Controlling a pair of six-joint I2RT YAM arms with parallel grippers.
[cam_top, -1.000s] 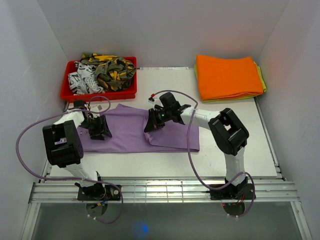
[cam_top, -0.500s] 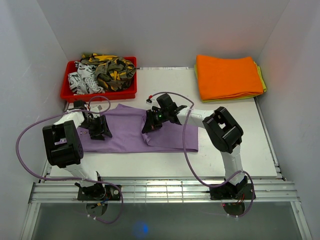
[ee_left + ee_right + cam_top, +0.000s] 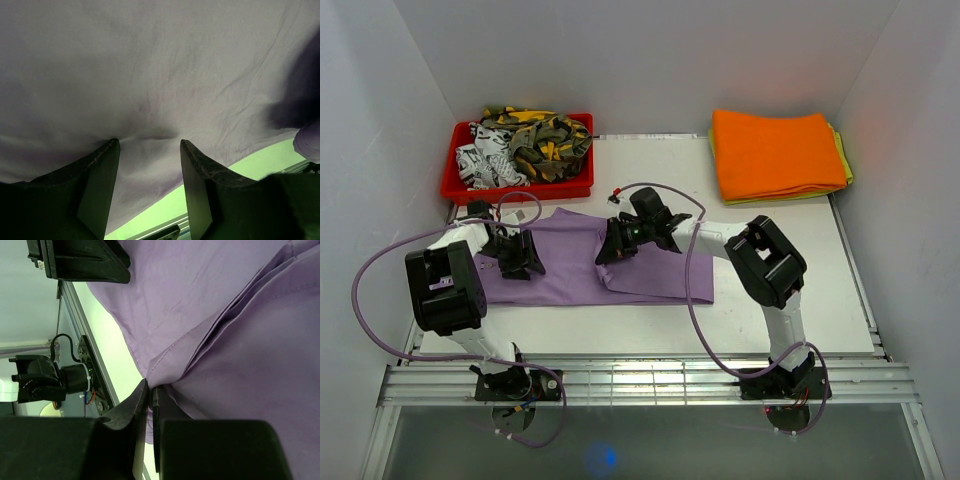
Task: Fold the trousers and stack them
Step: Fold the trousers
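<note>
The lilac-purple trousers (image 3: 575, 265) lie flat across the middle of the table, their right part folded over to the left. My right gripper (image 3: 608, 250) is shut on the folded edge of the trousers (image 3: 215, 315), pinching the seam between its fingers (image 3: 135, 405). My left gripper (image 3: 518, 258) rests on the left end of the trousers, jaws open, its fingers (image 3: 100, 170) pressing on the cloth (image 3: 150, 75).
A red bin (image 3: 455, 185) at the back left holds camouflage and black-and-white patterned garments (image 3: 525, 143). Folded orange cloth (image 3: 775, 150) lies on a yellow-green cloth at the back right. White walls close in the table on three sides.
My right gripper has moved left across the trousers, carrying the folded edge with it. The right end of the cloth has drawn in. The left arm has not moved.
</note>
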